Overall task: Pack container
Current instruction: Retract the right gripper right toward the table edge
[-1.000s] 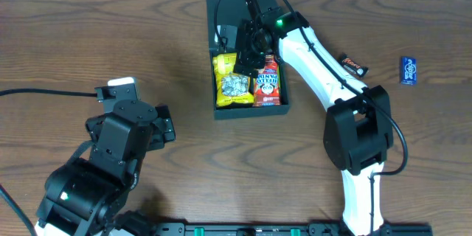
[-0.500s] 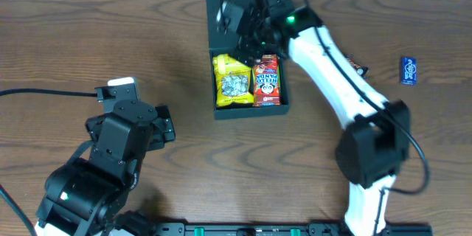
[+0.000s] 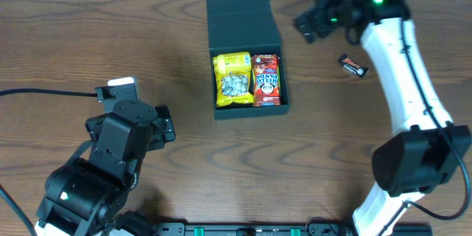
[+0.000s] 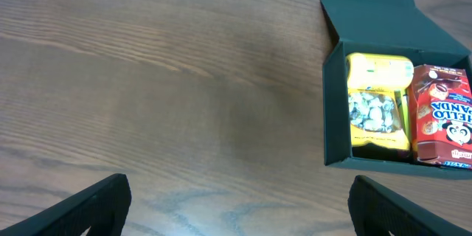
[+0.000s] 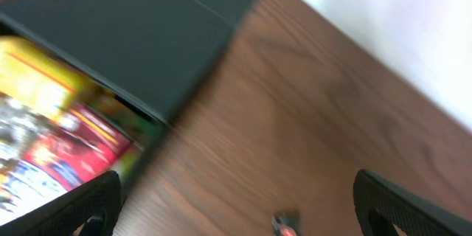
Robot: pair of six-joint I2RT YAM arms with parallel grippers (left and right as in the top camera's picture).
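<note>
Container [image 3: 240, 18] open, yellow pack [image 3: 234, 81], red pack [image 3: 266, 81] inside, left gripper [image 4: 240, 206] spread, right gripper [image 5: 240, 203] spread.

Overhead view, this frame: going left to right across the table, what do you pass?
Left arm → container, holding yellow snack pack then red Hello Panda pack → right gripper → small candy bar.

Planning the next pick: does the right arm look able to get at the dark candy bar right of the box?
Likely yes: its open hand hovers nearby, and nothing covers the candy bar.
</note>
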